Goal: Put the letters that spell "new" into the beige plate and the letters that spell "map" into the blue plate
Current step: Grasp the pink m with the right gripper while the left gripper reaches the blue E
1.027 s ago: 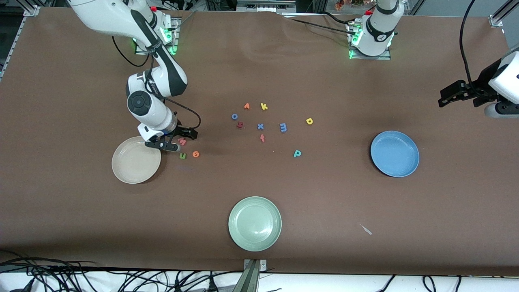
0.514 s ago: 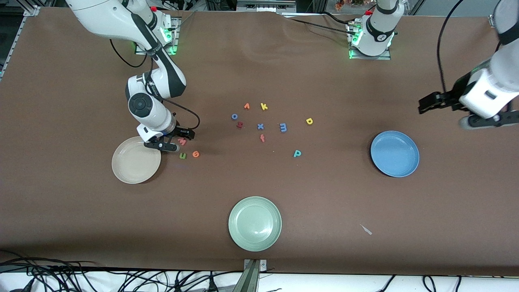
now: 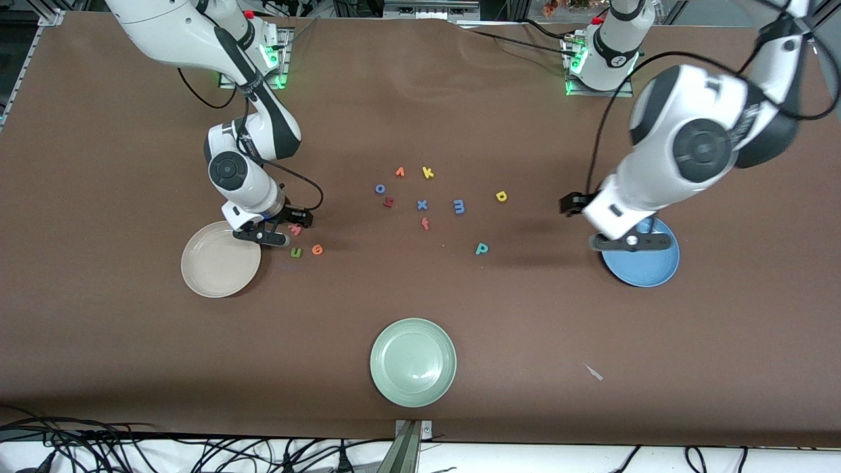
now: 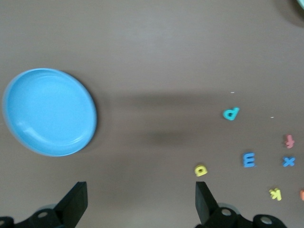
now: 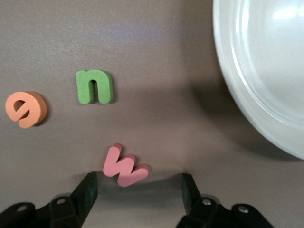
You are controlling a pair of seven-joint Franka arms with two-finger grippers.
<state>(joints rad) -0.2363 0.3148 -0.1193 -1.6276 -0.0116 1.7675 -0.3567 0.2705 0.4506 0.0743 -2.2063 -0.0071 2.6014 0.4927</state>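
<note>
Right gripper point(image 5: 137, 190) sat low at the pink w point(image 5: 125, 165), just beside the beige plate point(image 3: 220, 259) on its letter-cluster side. Fingers part-open, the w between the tips but not yet pinched; nothing held. Green n point(image 5: 94, 86) and orange e point(image 5: 26, 109) lay near, a little nearer the front camera than the w. Judgement: centre the tilted w before squeezing, so 1 letter lifts clean and the 2 neighbours stay put. Left gripper point(image 4: 141, 205) hung wide open, empty, over the blue plate point(image 3: 640, 257) edge.
</note>
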